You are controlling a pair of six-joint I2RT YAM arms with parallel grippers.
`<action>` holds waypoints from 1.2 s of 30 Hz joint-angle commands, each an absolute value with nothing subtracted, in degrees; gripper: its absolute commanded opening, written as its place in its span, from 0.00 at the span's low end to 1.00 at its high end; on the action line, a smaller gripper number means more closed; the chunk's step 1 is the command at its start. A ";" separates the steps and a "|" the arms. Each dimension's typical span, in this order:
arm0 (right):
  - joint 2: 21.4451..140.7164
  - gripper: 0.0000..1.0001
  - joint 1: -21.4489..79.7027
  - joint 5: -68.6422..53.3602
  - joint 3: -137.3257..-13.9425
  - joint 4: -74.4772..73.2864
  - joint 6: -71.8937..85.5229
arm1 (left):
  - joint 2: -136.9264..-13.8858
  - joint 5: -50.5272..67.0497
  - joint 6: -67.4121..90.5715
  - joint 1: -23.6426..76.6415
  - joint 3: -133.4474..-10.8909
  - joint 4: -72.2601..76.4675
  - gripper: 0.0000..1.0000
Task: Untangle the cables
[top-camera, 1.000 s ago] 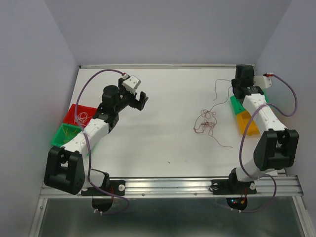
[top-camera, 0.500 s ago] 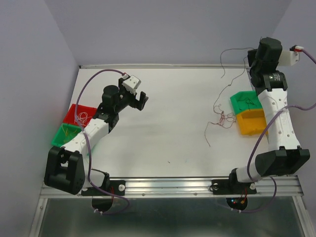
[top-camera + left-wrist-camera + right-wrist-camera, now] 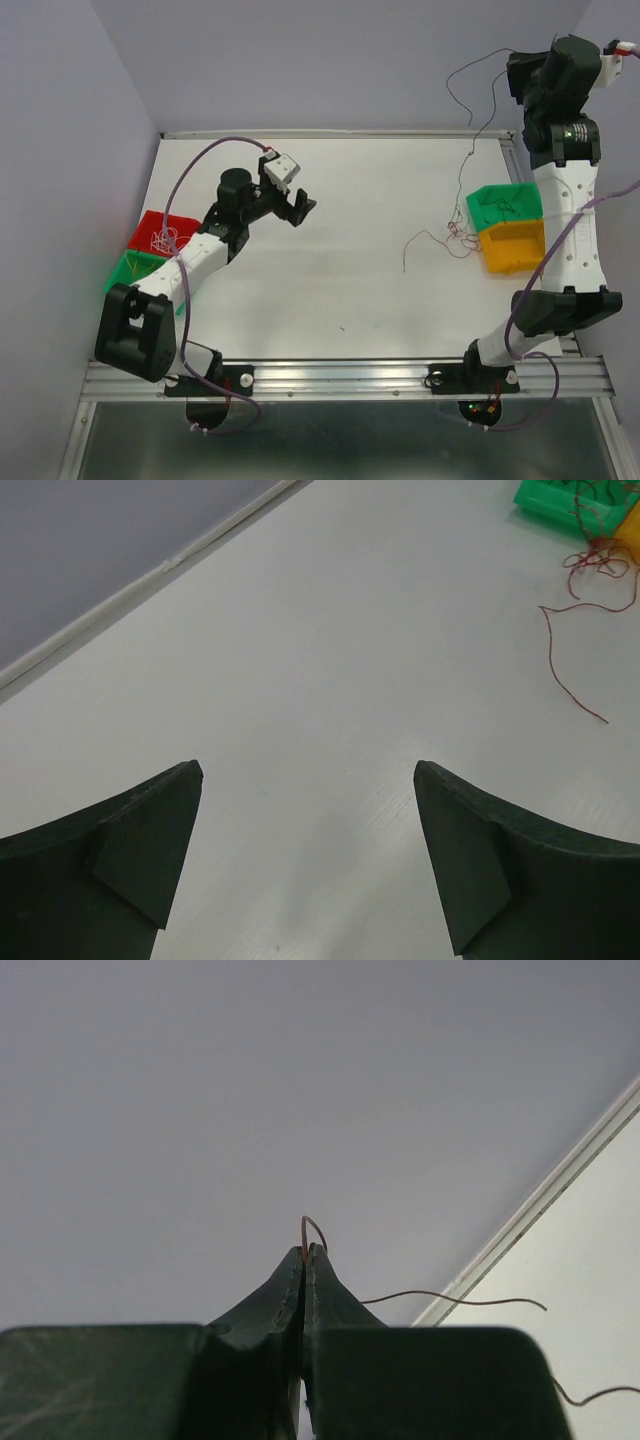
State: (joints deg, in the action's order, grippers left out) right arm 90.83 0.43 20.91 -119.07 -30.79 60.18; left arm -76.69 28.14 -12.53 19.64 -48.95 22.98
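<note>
A small tangle of thin red and dark cables (image 3: pixel 455 238) lies on the white table just left of the right-hand bins. One dark brown cable (image 3: pixel 471 150) rises from it to my right gripper (image 3: pixel 517 68), raised high by the back wall. In the right wrist view the right gripper (image 3: pixel 305 1252) is shut on that brown cable (image 3: pixel 316 1225), which loops out above the tips. My left gripper (image 3: pixel 300 205) hovers open over the left-centre of the table, far from the tangle. Its view shows the left gripper (image 3: pixel 308 772) holding nothing, with red cables (image 3: pixel 560 650) at top right.
A green bin (image 3: pixel 490 200) and a yellow bin (image 3: pixel 512 250) stand at the right edge, the green bin (image 3: pixel 540 498) also in the left wrist view. A red bin (image 3: pixel 150 225) and a green bin (image 3: pixel 125 275) holding thin wires sit at the left edge.
My right arm has risen up and back with the brown cable, dragging the tangle to the right against the bins. The left gripper has shifted slightly to the right and stays open.
</note>
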 commanded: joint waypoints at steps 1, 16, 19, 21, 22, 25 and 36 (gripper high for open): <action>89.83 0.00 0.26 7.67 -122.61 -26.20 61.34 | -81.02 32.70 -12.13 26.34 -55.27 29.43 0.99; 81.39 0.01 0.26 -16.52 -119.18 -17.49 72.77 | -99.06 37.88 -2.09 36.12 -80.16 39.37 0.99; 79.19 0.01 0.35 -19.15 -118.13 -15.56 75.58 | -96.86 37.18 -6.23 38.40 -78.58 39.55 0.99; 77.17 0.00 0.35 -19.86 -117.42 -14.50 77.16 | -96.68 37.79 -6.42 39.28 -79.80 39.73 0.99; 76.38 0.01 0.44 -19.60 -117.33 -14.33 77.34 | -96.77 39.36 -6.24 39.64 -80.67 39.73 0.99; 73.49 0.01 0.35 -17.58 -116.46 -14.33 77.34 | -97.73 43.49 -3.61 41.13 -83.75 40.95 0.99; 74.09 0.01 0.35 -20.39 -115.31 -13.62 79.98 | -100.09 40.43 -8.35 49.57 -87.87 39.48 0.99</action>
